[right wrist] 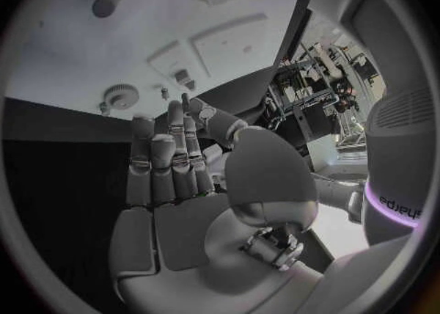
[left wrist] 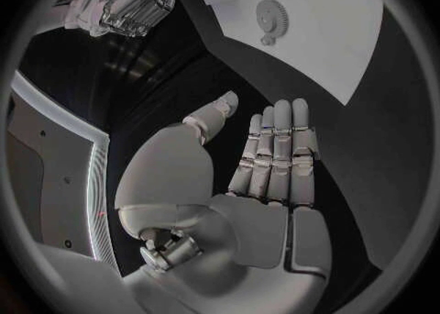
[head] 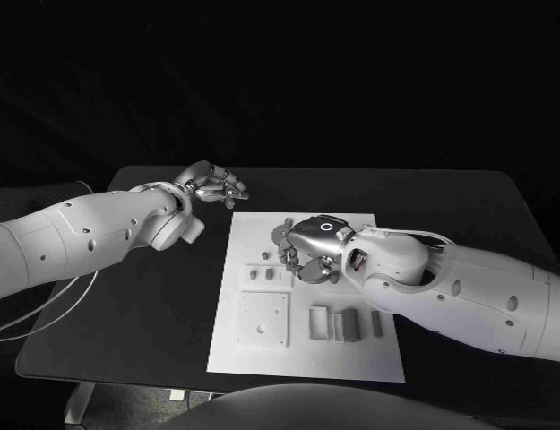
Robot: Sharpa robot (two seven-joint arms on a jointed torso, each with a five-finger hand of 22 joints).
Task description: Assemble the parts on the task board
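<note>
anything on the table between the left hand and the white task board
No, that stretch is bare black table. In the head view the left hand hovers just off the task board at its far left corner, holding nothing.

The right hand [head: 308,246] hides part of the task board [head: 261,345].

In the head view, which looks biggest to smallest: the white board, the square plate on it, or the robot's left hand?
1. Task board.
2. Square plate and left hand: these look about alike, so no ranking.
</note>
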